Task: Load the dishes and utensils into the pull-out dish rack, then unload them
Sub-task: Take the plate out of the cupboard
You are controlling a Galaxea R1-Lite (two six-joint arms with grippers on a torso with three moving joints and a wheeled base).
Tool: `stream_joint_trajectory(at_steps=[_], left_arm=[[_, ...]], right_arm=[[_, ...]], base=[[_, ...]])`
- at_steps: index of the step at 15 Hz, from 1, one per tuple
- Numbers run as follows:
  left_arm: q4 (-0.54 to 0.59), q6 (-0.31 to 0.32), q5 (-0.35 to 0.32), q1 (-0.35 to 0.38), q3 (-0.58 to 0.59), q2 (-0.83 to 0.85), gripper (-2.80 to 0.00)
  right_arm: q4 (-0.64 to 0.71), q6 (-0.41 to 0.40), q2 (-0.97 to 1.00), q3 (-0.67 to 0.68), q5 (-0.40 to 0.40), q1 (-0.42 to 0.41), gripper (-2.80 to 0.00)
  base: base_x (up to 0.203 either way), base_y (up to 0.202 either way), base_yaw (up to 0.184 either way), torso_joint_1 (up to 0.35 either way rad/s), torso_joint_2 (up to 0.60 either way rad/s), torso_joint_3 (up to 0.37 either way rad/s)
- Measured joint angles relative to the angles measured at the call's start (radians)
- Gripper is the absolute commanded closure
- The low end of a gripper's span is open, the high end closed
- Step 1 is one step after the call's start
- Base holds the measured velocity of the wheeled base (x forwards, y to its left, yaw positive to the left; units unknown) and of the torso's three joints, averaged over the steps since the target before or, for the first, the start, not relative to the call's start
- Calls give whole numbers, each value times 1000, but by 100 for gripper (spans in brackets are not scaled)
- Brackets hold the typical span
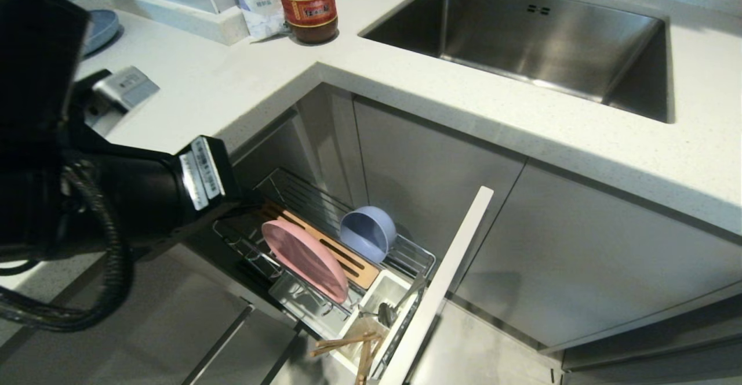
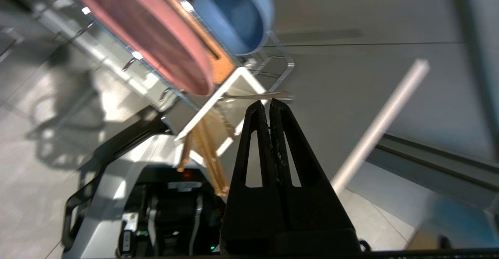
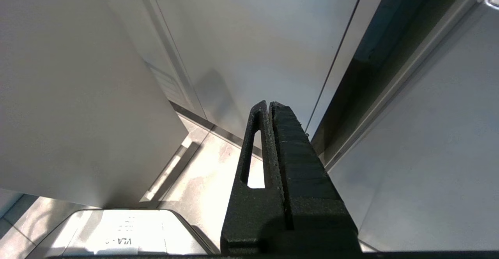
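leftmost: left arm (image 1: 116, 199) over the rack's rear end, blocking it; left gripper (image 2: 269, 103) fingers pressed together, empty. pull-out rack (image 1: 417, 257): pink plate (image 1: 304, 260) on edge, wooden block (image 1: 348, 257), blue bowl (image 1: 368, 233) tipped sideways. white utensil bin: spoon (image 1: 387, 313), chopsticks (image 1: 348, 341). sink (image 1: 522, 43). right gripper (image 3: 269, 105), fingers together, facing cabinet doors.
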Motion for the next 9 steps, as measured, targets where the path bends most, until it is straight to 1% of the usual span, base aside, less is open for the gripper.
stream_joint_trajectory(at_steps=[4, 7, 9], left_arm=[[-5, -43, 82, 11, 29, 123, 0], [-28, -51, 110, 40, 48, 217, 0], [-30, -65, 117, 57, 53, 267, 0]], right_arm=[[0, 0, 0, 0, 0, 1, 0], [0, 0, 0, 0, 0, 1, 0], [0, 0, 0, 0, 0, 1, 0]], base=[[0, 0, 0, 0, 0, 0], [0, 0, 0, 0, 0, 0], [0, 0, 0, 0, 0, 0]])
